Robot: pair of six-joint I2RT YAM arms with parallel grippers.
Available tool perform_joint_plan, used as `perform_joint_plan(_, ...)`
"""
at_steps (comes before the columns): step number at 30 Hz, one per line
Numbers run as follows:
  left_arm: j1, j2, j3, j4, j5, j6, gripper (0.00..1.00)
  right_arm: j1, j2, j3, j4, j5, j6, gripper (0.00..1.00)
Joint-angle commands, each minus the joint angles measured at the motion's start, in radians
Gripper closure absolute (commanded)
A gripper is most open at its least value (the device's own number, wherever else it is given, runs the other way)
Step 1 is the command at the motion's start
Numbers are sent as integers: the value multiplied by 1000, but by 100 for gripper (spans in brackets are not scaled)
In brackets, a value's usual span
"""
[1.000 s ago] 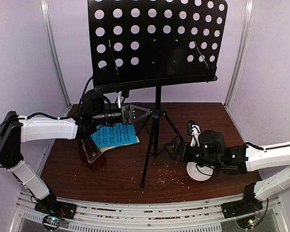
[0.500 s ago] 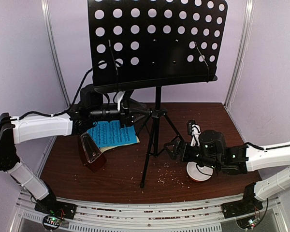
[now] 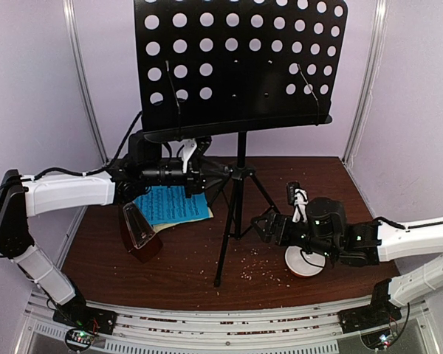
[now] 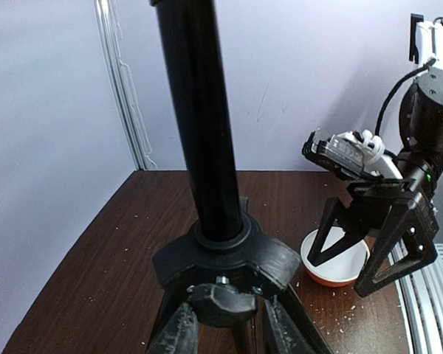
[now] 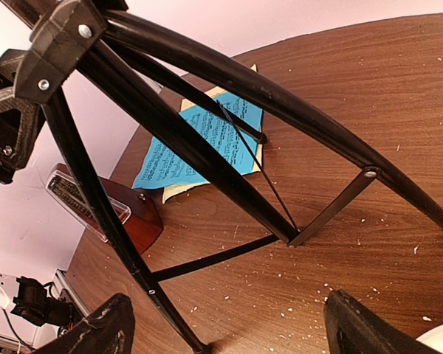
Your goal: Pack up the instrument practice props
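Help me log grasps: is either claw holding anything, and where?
Left claw flanks the leg-hub knob of the music stand; a firm grip cannot be told. Right claw holds nothing.

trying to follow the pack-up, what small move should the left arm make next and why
Probably close the left gripper firmly on the hub of the stand. Its fingers flank the knob under the hub, though contact is unclear. The right gripper stands open beside the legs, so the stand looks not yet held.
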Motion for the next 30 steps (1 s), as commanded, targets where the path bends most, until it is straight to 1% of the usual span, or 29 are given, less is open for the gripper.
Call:
perform_joint_plan(1, -8, 18, 50, -16, 26, 18, 74, -4, 18, 31, -6, 3, -5, 9)
perform_joint_plan(3, -8, 21, 60, -31, 24, 7, 81, -4, 19, 31, -5, 2, -5, 9)
perform_joint_plan(8, -7, 20, 49, -29, 50, -49, 88, -3, 18, 33, -6, 4, -3, 9)
perform_joint_plan(15, -7, -5, -44, 81, 127, -195, 89, -4, 4, 36, 5, 6, -3, 9)
perform_joint_plan(17, -8, -21, -62, 99, 128, -230, 87, -4, -2, 39, 2, 12, -11, 9)
perform_joint_plan(19, -7, -47, -87, 128, 108, -266, 83, -4, -23, 28, 10, 22, -23, 9)
perform_joint_plan(24, -10, -126, -179, 255, 41, -403, 61, -4, -116, -18, 93, 49, -79, 9)
perform_joint_plan(27, -24, -146, -185, 241, -3, -449, 52, -5, -152, -30, 143, 59, -132, 9)
perform_joint_plan(30, -73, -162, -188, 184, -93, -464, 49, -5, -154, -6, 145, 87, -167, 12)
